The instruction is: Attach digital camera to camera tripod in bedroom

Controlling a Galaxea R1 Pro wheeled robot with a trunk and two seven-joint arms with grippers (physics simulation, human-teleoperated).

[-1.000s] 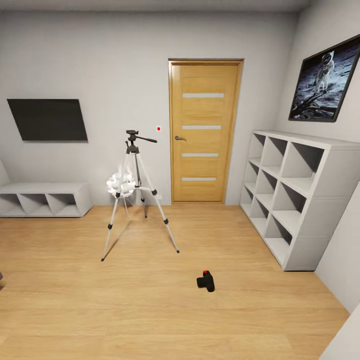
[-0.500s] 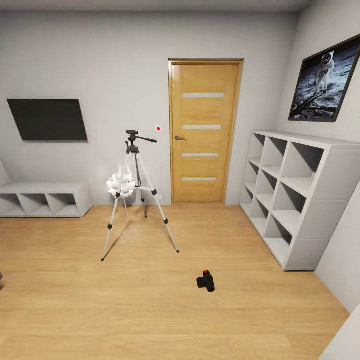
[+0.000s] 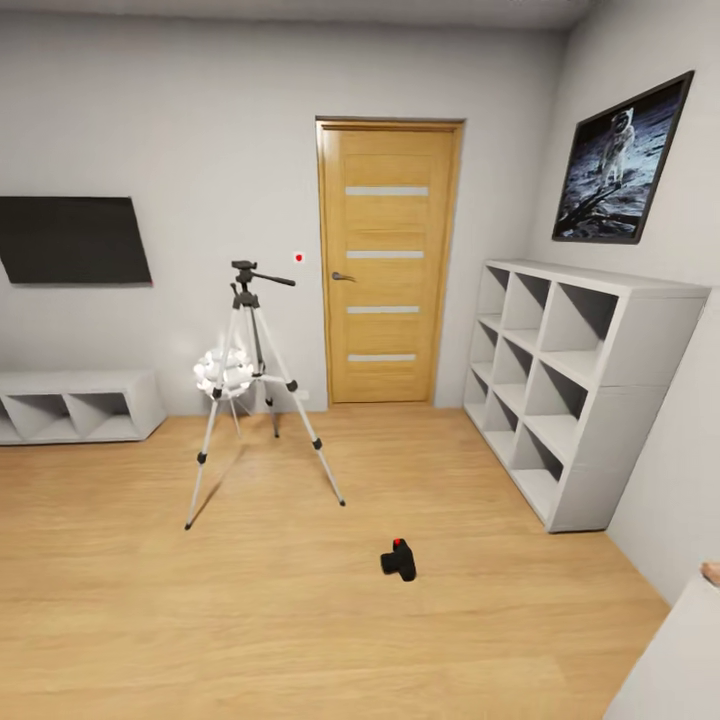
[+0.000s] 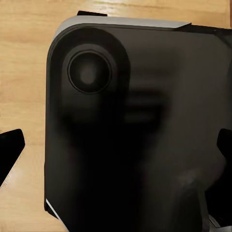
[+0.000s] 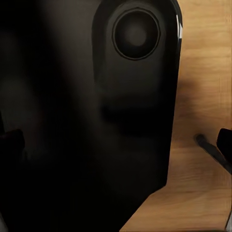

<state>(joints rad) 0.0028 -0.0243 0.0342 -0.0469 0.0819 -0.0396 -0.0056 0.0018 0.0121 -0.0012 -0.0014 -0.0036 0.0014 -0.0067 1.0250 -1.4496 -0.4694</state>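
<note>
You face a wooden door (image 3: 389, 260) at 12 o'clock; the camera tripod (image 3: 254, 385) stands on the wood floor (image 3: 300, 620), the digital camera (image 3: 398, 561) at its 4 o'clock. Whether either arm's fingers are open, I cannot tell.

Light wood floor (image 3: 300, 620). Camera tripod (image 3: 255, 390) standing near the back wall. Digital camera (image 3: 398, 561) lying mid-floor, well apart from it.

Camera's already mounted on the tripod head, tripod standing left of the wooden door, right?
Not mounted. The head view shows the digital camera lying on the wood floor, apart from the camera tripod, whose head is bare. The tripod does stand left of the wooden door.
</note>
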